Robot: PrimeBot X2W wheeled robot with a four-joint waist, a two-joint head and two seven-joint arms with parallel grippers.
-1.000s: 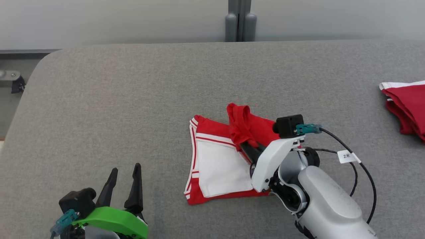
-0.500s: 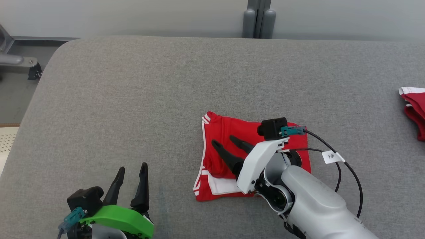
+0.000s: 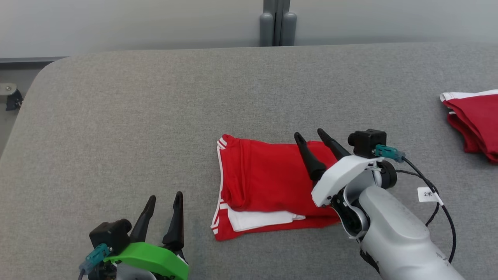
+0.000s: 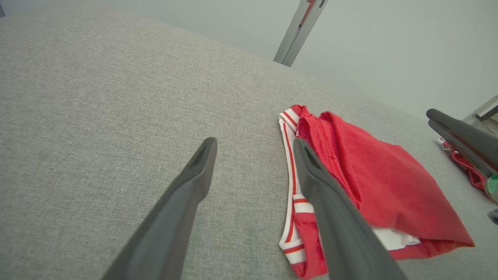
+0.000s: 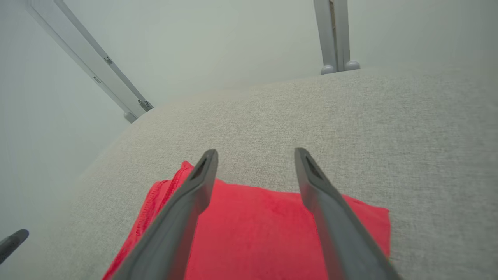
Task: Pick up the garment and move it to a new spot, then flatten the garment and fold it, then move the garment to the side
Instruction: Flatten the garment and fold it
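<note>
Green left wrist [image 3: 151,259], white right wrist [image 3: 342,173], dark tapered jaws, tagged black cable [image 3: 427,193]

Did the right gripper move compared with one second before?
Yes. Against the grey post at the back, the right gripper has gone right and farther back, from the red garment's middle to its right part.

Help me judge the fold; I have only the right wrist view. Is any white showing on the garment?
Observer: Yes; in the head view a white layer pokes out from under the red top fold of the garment, along its near edge.
Operator: And the other arm?
Observer: The left gripper is open, near left on the grey table, apart from the garment.
Operator: Anything else there?
Observer: A second red garment lies far to the right on the table.
</note>
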